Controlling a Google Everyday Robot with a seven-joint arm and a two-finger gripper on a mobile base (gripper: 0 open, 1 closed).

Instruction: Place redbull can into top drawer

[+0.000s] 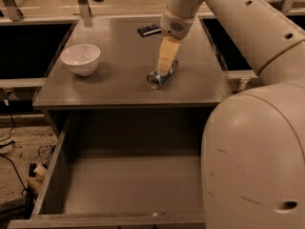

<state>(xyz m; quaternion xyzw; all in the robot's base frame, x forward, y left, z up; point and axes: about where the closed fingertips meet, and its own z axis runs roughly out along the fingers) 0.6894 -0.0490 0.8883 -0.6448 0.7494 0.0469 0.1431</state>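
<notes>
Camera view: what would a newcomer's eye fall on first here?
The big white arm fills the right side, its pincer at the can, which lies on its side on the cabinet top. Below, the drawer stands wide open. A white bowl sits at the top's left, and a black packet lies at the back.

Shiny metal redbull can [155, 79] under matt beige pincer [165, 67]; glossy bowl [81, 58]; smooth grey top and drawer [133, 185].

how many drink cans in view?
1. The redbull can lies on its side on the cabinet top, right of the white bowl, with the gripper directly over it. The arm may hide others.
</notes>
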